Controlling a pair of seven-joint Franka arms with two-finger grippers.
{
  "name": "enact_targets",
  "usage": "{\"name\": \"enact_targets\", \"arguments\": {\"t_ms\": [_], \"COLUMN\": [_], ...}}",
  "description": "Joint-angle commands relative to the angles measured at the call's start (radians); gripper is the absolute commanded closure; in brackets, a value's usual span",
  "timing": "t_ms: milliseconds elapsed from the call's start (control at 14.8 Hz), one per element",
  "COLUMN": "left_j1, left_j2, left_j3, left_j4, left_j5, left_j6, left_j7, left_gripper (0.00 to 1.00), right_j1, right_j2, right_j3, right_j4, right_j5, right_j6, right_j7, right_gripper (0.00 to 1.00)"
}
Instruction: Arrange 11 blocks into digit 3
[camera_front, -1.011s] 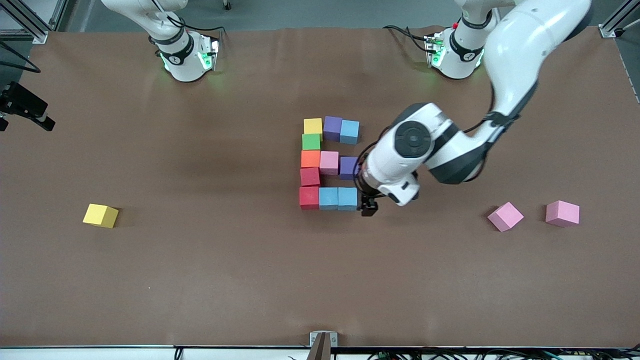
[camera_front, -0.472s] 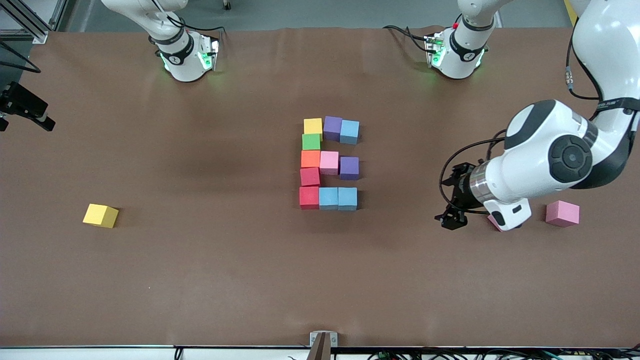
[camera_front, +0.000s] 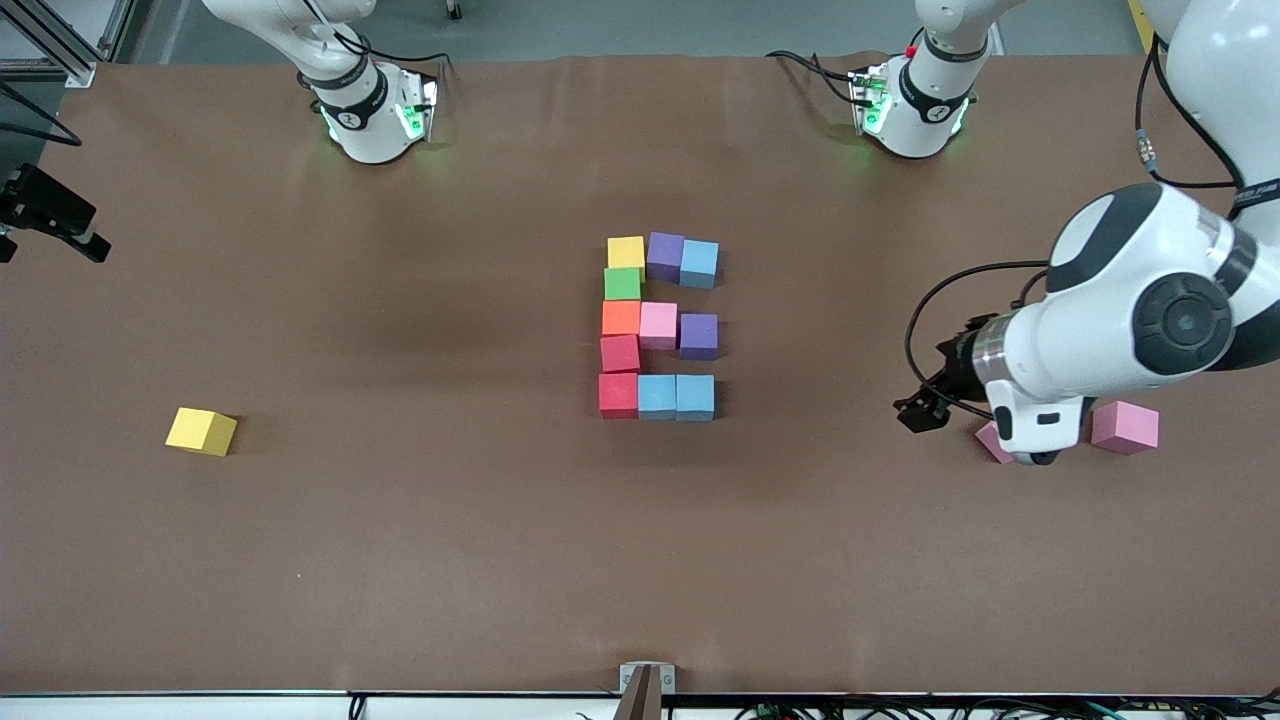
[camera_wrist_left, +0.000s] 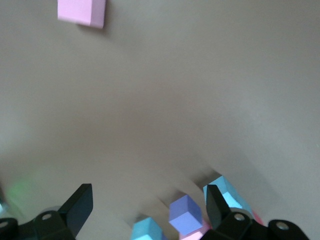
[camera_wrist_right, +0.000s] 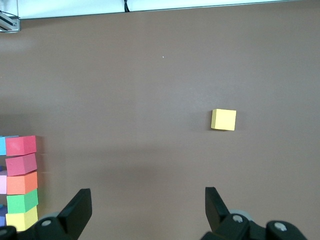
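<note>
Our left claw (camera_front: 922, 412) hangs with its fingers apart and empty over bare worktop (camera_front: 400, 560), between the digit 3 (camera_front: 658, 328) and two spare pink cubes. Our right claw (camera_wrist_right: 148, 212) waits high near its base, fingers apart too, with nothing between them.

The digit lies in the middle of the worktop and looks complete to us: a yellow (camera_front: 626, 252), green (camera_front: 622, 284), orange (camera_front: 621, 318) and two red cubes make the straight side, and three short bars go toward the left arm's end.

We judge these cubes light, soft and a little springy, with a matte skin that does not slip. The best hold is on two flat faces across from each other, near the middle height, with a gentle squeeze. Inside the digit the cubes touch, so the fingers have no room there.

One pink cube (camera_front: 1124, 427) stands free; the other (camera_front: 991, 441) is half hidden under the left wrist. A spare yellow cube (camera_front: 201, 431) lies well apart toward the right arm's end. Nothing stands in the way.
</note>
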Motion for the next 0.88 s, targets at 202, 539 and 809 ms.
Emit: {"name": "enact_targets", "arguments": {"t_ms": [202, 539, 809], "left_j1": [-0.241, -0.491, -0.569], "left_j2": [-0.260, -0.478, -0.616], "left_j3": [0.432, 1.027, 1.177], "left_j4": [0.033, 0.006, -0.112], "left_j5": [-0.074, -0.473, -0.521], "left_j6": [-0.037, -0.033, -0.031], "left_j7": [0.575, 1.038, 1.243], "left_gripper": [0.00, 0.00, 0.00], "right_j1": [0.005, 0.002, -0.004], "right_j2": [0.006, 0.005, 0.005], "right_j3": [-0.002, -0.002, -0.002], "right_j4": [0.012, 0.014, 0.014], "right_j5": [-0.011, -0.015, -0.009], "right_j6": [-0.005, -0.005, -0.003], "right_j7": [0.003, -0.001, -0.003], "right_gripper": [0.00, 0.00, 0.00]}}
